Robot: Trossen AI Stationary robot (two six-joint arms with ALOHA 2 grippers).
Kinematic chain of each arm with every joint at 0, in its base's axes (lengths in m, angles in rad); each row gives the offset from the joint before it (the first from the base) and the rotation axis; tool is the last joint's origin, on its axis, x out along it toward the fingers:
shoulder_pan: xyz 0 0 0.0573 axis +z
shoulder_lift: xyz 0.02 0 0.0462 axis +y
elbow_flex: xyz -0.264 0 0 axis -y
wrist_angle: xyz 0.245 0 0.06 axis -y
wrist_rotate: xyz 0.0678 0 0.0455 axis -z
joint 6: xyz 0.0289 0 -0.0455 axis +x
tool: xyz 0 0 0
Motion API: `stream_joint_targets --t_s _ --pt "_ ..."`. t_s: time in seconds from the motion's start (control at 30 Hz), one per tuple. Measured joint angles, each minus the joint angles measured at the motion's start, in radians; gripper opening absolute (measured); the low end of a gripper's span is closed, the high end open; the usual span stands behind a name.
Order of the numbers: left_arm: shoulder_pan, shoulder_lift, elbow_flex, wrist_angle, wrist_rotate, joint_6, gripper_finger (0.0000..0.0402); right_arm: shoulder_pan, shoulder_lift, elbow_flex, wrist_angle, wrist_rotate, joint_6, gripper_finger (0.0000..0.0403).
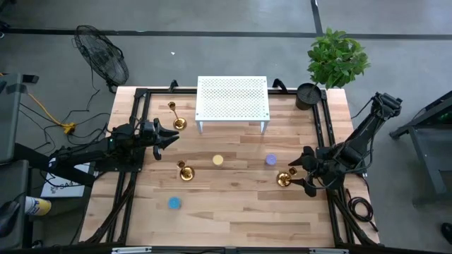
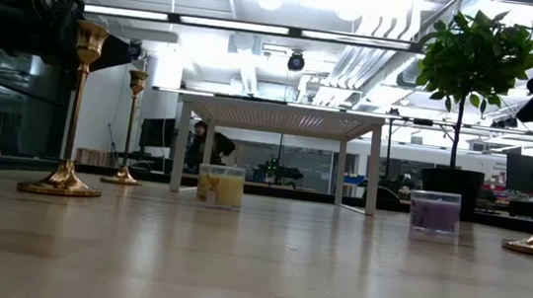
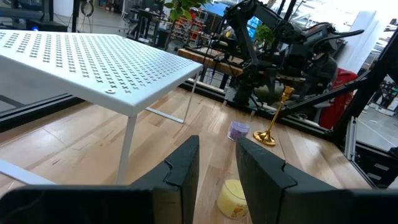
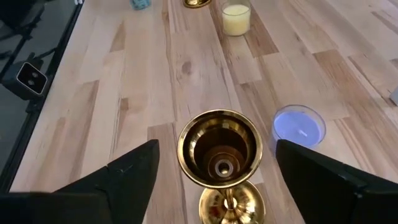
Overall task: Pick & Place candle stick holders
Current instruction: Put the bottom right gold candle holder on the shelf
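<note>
Three gold candle stick holders stand upright on their round bases on the wooden table: one at the far left [image 1: 175,121], one at middle left [image 1: 185,171], one at the right [image 1: 284,178]. My right gripper [image 1: 305,174] is wide open. Its fingers [image 4: 134,165] stand on either side of the right holder's top cup [image 4: 217,146] without touching it. My left gripper [image 1: 169,135] hovers between the two left holders. It is open by a narrow gap and empty [image 3: 216,165].
A white perforated shelf [image 1: 233,99] stands at the far middle. A yellow candle [image 1: 217,160], a purple candle [image 1: 270,160] and a blue candle [image 1: 174,203] sit on the table. A potted plant [image 1: 337,56] stands at the far right corner.
</note>
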Motion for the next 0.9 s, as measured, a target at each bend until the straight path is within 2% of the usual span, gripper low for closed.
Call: stream_joint_targets --t_s 0.37,0.6,0.9 --pt "0.000 0.000 0.000 0.000 0.000 0.000 0.0104 0.000 0.000 0.000 0.000 0.000 0.004 0.0268" --pt "0.000 0.000 0.000 0.000 0.000 0.000 0.0104 0.000 0.000 0.000 0.001 0.000 0.006 0.0219" --pt "0.000 0.000 0.000 0.000 0.000 0.000 0.0104 0.000 0.000 0.000 0.000 -0.002 0.092 0.0142"
